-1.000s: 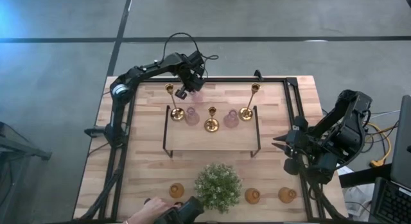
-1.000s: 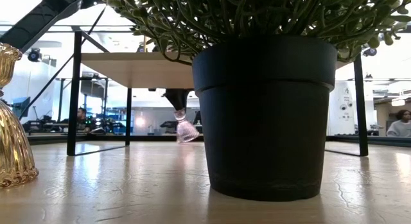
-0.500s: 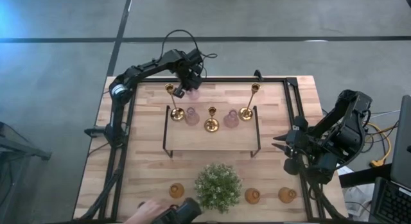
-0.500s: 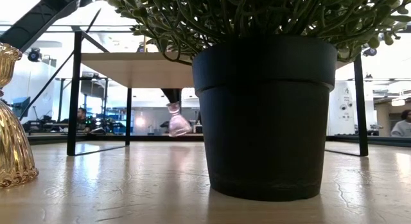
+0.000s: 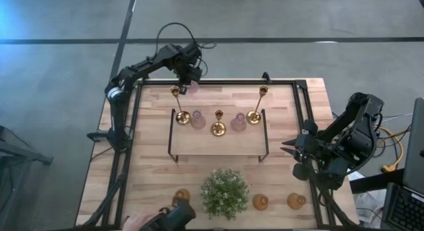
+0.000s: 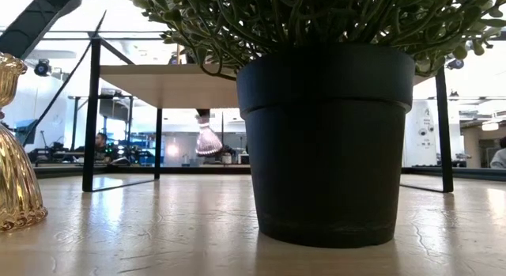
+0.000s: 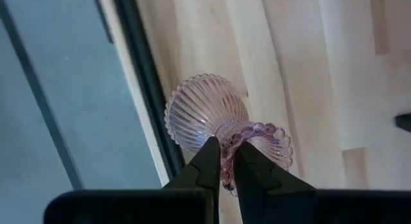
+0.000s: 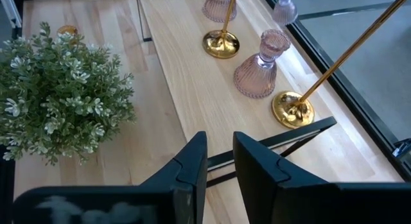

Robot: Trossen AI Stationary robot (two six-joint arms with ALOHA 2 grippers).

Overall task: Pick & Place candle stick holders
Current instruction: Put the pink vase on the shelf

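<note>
Over the table's far left edge we carry a pink holder point(image 7: 221, 124) in the left gripper point(image 5: 190, 77), fingers clamped on its rim, axis tilted (clear of the wood). Our right gripper point(image 8: 218, 156) waits slightly parted, empty, well apart at the right side.

A bushy green plant point(image 5: 225, 192) in a black pot point(image 6: 326, 141) stands near the front edge of the wooden worktop point(image 5: 149, 165). Behind it stands a light shelf point(image 5: 218, 143) on black metal legs.
</note>
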